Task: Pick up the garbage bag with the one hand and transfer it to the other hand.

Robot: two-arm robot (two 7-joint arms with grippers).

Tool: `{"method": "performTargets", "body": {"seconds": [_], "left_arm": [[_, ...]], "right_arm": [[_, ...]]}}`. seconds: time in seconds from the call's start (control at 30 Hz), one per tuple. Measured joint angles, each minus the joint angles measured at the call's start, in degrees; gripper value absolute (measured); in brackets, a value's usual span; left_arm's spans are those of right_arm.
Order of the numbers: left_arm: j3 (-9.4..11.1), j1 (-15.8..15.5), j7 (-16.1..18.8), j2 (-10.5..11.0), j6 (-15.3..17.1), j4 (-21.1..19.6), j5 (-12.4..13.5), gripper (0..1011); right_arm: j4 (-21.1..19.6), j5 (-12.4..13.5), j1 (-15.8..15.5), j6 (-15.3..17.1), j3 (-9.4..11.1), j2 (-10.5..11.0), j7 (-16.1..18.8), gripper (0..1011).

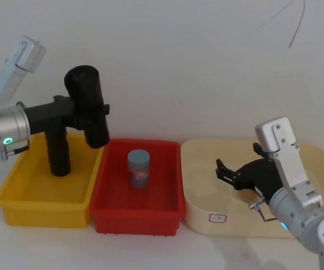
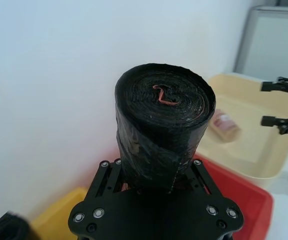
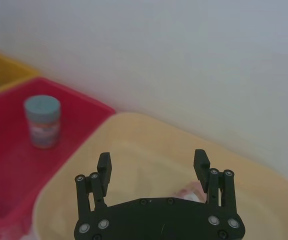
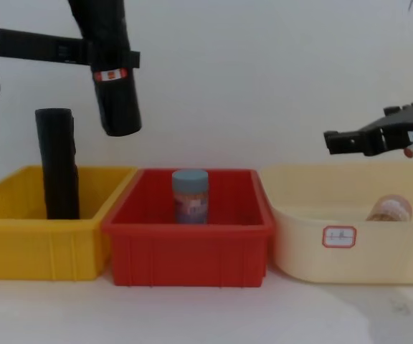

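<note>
The fingers (image 2: 104, 172) of your left gripper (image 1: 92, 110) are clamped on either side of the garbage bag (image 4: 117, 100), gripping it just above its red-and-white label band (image 4: 110, 74). The roll hangs slightly tilted, its lower end in the air over the shared edge of the yellow bin (image 4: 27, 251) and the red bin (image 4: 192, 251), clear of both rims. Just to its left a second black roll (image 4: 59, 165) stands in the yellow bin. In the chest view its top comes about level with the held roll's lower end, with a gap between them (your tightest spot). Your right gripper (image 3: 153, 160) hovers over the cream tray (image 4: 300, 251), fingers spread wide with nothing between them, pointing toward the left arm. Between the two grippers the air above the red bin is open: the blue-lidded jar (image 4: 191, 195) standing there barely tops the rim. A small pinkish item (image 4: 389, 208) lies low in the tray, lower than the right gripper. The three containers sit side by side on the white surface (image 4: 192, 315).
</note>
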Motion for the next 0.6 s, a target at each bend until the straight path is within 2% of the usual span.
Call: {"method": "performTargets", "body": {"seconds": [0.2,0.43,0.6], "left_arm": [[1.47,-2.59,-5.11,-0.97,-1.15,3.87,-0.80,413],[4.22,-6.75,-11.33,-3.31,-3.32,11.76,-1.04,413],[5.88,-8.99,-13.66,-4.80,-4.55,16.50,-0.53,413]], "right_arm": [[-1.32,0.97,-0.71,-2.78,-0.29,1.08,2.92,1001],[-2.80,2.58,-1.47,-6.66,-0.63,2.38,6.90,1001],[-3.06,2.96,-1.66,-7.74,-0.83,2.74,7.88,1001]]}}
